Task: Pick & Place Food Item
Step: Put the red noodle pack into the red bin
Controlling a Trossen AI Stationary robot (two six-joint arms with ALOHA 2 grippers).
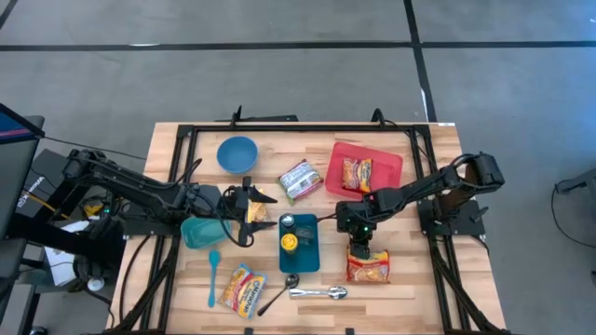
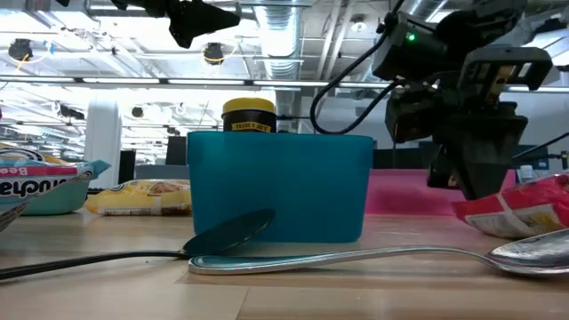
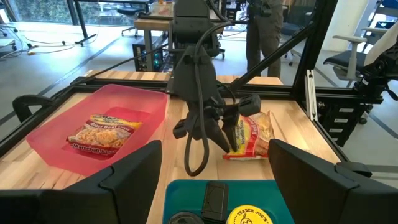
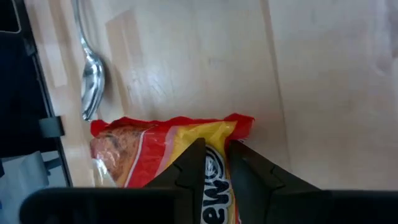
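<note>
Red and yellow, the noodle packet [image 1: 368,266] lies flat on your wooden table [image 1: 419,279], on the right side near the front edge, just right of the metal spoon [image 1: 321,293]. Your right gripper [image 1: 359,249] points down onto the packet's back edge. In the right wrist view its fingers [image 4: 189,163] are nearly pressed together, touching the wrapper's crimped edge with only a sliver of gap; you cannot tell whether they pinch it. The packet still rests on the wood.

Behind the gripper sits a pink tray [image 1: 384,160] holding a second noodle packet [image 1: 357,173]. A teal tray [image 1: 309,256] stands at the table's centre with a yellow-lidded jar [image 1: 291,243] and a dark tin [image 1: 287,221] inside.

Your left gripper [image 1: 250,211] hovers above the table just left of the teal tray, its fingers [image 3: 118,180] spread wide and holding nothing.

Elsewhere you have a blue bowl [image 1: 237,154], a teal cup [image 1: 199,232], a blue spoon [image 1: 213,275], a black spoon [image 1: 280,290], a silver packet [image 1: 300,180] and another packet [image 1: 242,289] at the front left
</note>
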